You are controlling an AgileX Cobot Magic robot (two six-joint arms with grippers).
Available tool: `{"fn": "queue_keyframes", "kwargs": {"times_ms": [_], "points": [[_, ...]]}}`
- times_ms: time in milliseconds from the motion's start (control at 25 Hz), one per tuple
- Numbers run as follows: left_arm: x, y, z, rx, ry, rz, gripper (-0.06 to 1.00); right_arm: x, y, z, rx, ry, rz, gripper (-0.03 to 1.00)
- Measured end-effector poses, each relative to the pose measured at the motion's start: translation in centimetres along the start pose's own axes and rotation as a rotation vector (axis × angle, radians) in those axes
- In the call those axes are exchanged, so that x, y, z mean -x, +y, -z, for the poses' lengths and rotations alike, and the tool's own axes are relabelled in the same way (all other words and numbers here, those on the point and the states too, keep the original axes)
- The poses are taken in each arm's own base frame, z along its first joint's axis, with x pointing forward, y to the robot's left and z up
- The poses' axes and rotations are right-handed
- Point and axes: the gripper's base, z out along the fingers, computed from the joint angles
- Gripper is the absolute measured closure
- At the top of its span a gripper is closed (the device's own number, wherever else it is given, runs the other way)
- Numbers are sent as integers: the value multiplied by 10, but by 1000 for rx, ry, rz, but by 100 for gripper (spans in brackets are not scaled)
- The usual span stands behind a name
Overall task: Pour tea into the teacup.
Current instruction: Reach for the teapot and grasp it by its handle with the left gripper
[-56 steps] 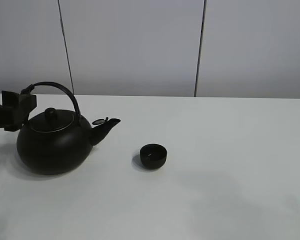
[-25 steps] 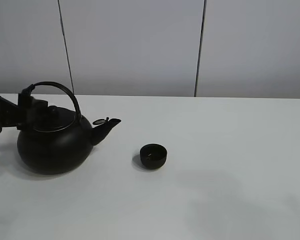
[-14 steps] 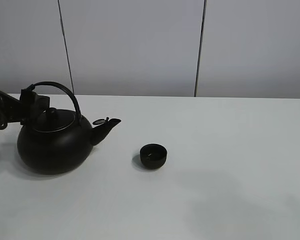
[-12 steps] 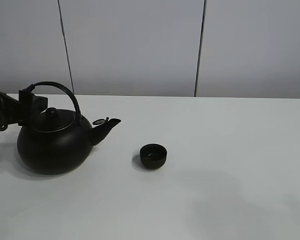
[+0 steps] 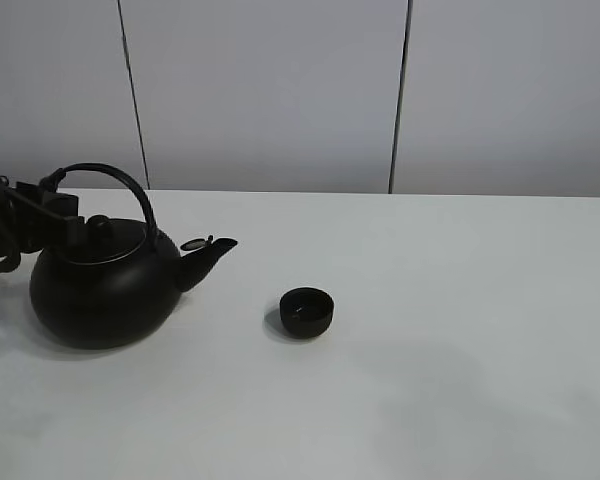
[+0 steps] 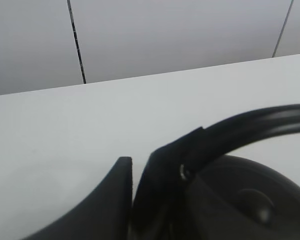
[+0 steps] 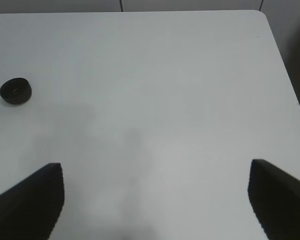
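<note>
A big round black kettle (image 5: 100, 295) with an arched handle (image 5: 115, 175) stands upright on the white table at the left, spout towards the teacup. My left gripper (image 5: 65, 218) is shut on the handle's lower left end. The left wrist view shows its fingers (image 6: 110, 195) pressed close against the handle (image 6: 250, 122). The teacup (image 5: 307, 311), tiny, black and handleless, sits right of the spout; it also shows in the right wrist view (image 7: 15, 91). No tea stream shows. My right gripper (image 7: 155, 200) is open and empty, well away from the cup.
The white table (image 5: 460, 330) runs wide to the right of the cup. Its right edge and rounded far corner (image 7: 270, 30) show in the right wrist view. A grey panelled wall (image 5: 280, 90) stands behind the table.
My left gripper has moved in from the kettle's left and narrowed onto the handle's base. The kettle has shifted slightly left. The teacup has not moved.
</note>
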Motion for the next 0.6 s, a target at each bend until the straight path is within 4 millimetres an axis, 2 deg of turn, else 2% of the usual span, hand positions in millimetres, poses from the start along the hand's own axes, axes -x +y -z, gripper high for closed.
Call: {"fn": "queue_keyframes", "kwargs": {"times_ms": [120,600], "points": [[0,-1,0,-8,-6,-21,81,0,0,0,0,0,0,27],[0,-2,0,-41,-20,-61,82,0,0,0,0,-2,0,27]]}}
